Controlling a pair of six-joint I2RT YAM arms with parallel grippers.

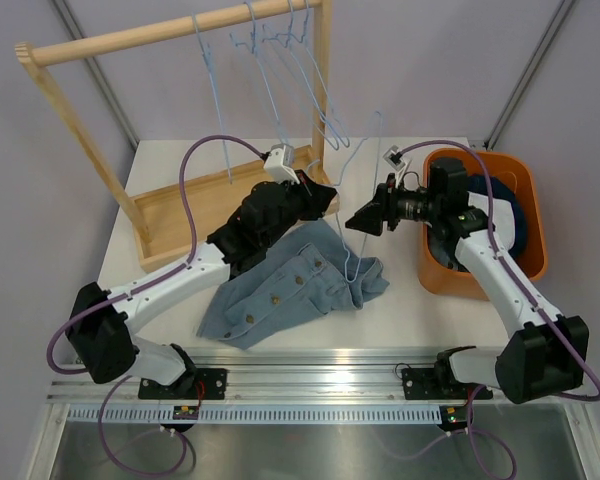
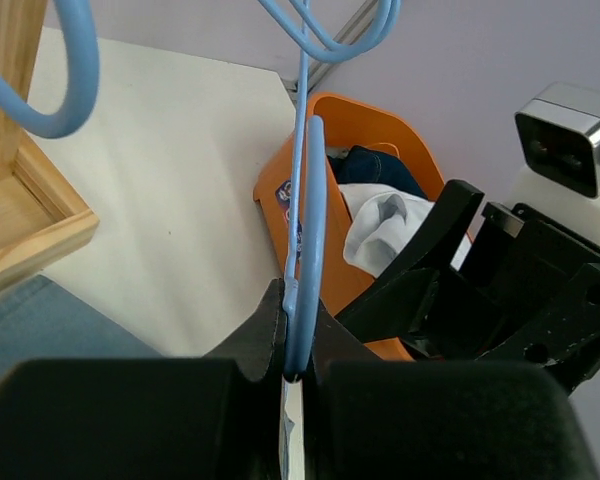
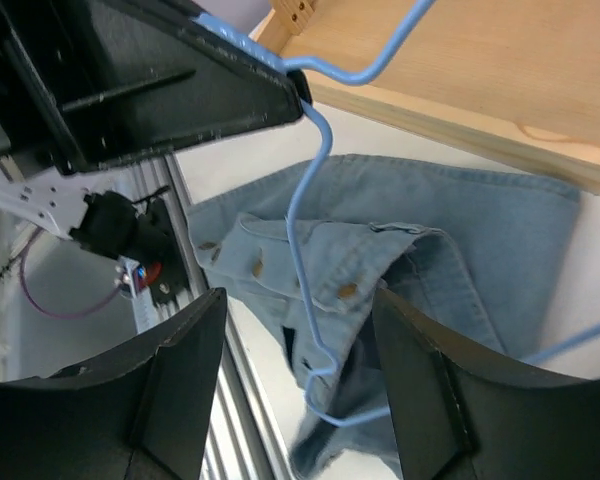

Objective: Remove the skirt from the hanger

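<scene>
Two grippers face each other over the skirt (image 1: 280,285), which lies crumpled flat on the table (image 1: 420,310) with the blue wire hanger (image 3: 302,220) held in the air above it.

Left gripper (image 2: 298,300): fingers pressed together on the hanger's wire, holding it raised off the cloth. From this pinch the wire runs downward and away through the air, so the hanger's long axis slopes from the left gripper, clear of the skirt beneath it.

Right gripper (image 1: 356,222): fingers spread wide, holding nothing. It sits just beside the left gripper's tip, and in its wrist view the waistband and the lower loop of wire lie straight ahead between its fingers. The skirt's length runs crosswise to that line of approach, trailing off under the left arm.

Judgement: the right gripper is both the free one and close to the hanger's free wire. The coming move looks like a short reach ahead onto the hanger's wire, then a release of the left pinch. Cloth snagging on the wire's lower bend is the likely hitch.

Behind the right gripper stands a bin (image 1: 435,270) of clothes; beyond the left, a wooden rack (image 1: 180,30) with spare hangers.
</scene>
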